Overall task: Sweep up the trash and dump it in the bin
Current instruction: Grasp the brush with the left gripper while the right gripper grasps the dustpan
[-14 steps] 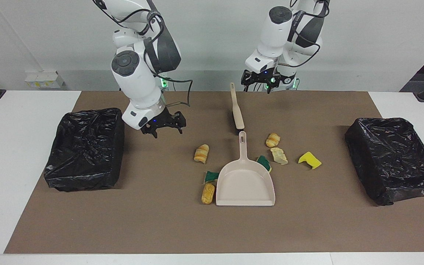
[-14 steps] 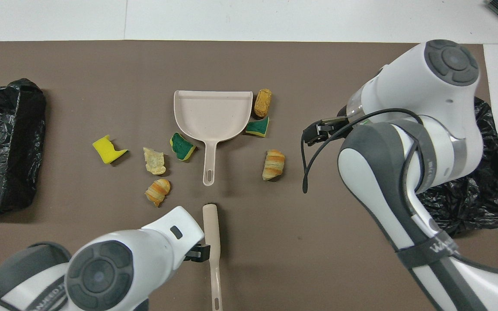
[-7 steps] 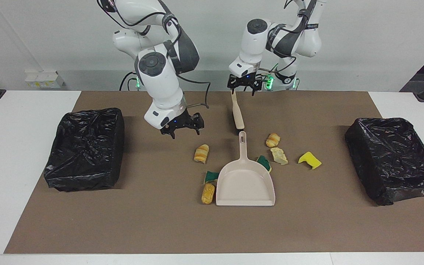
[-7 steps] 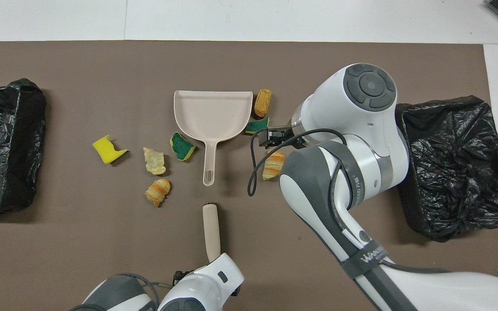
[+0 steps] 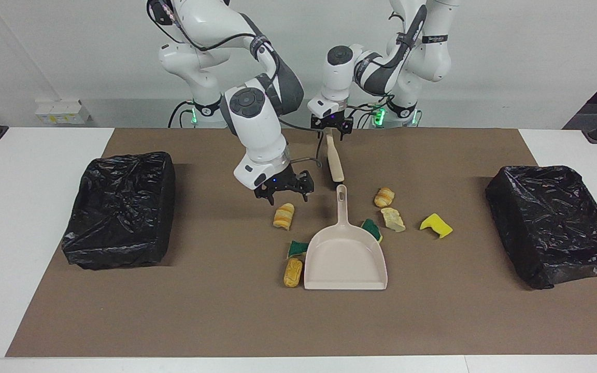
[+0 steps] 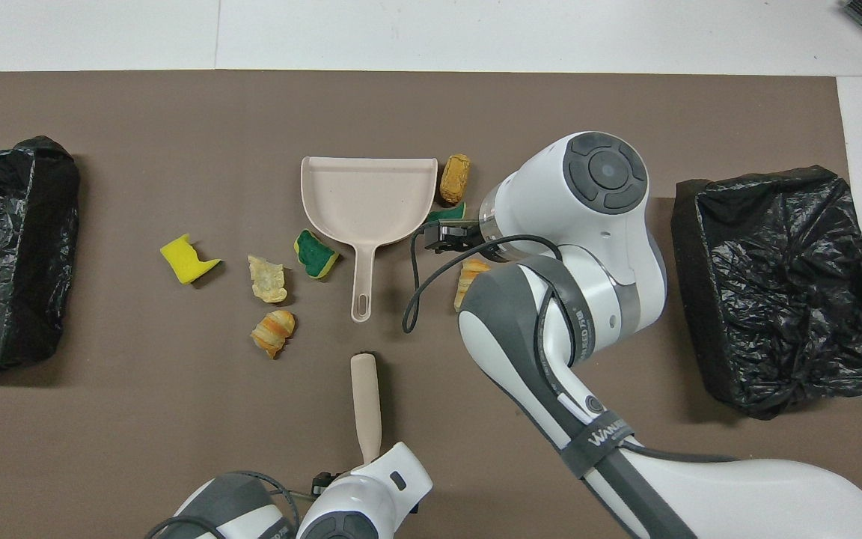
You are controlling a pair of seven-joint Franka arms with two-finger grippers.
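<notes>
- Facing view shows both grippers; overhead view hides the left gripper (image 5: 331,129) under its own wrist.
- Left gripper is at the brush (image 5: 332,155) handle's robot end; its jaws are apart, not clamped.
- Right gripper (image 5: 284,190) hangs well above a roll (image 5: 283,216), jaws apart, holding nothing.
- Trash (image 6: 272,277): tan rolls, pale chunk, yellow and green-yellow sponge bits, scattered on the mat around the dustpan (image 5: 345,256), mid-bench between the two black bins (image 5: 117,207).
- Versus a second ago: right gripper has come from beside the bin to over the roll; left has dropped onto the brush. Trash hasn't moved.
</notes>
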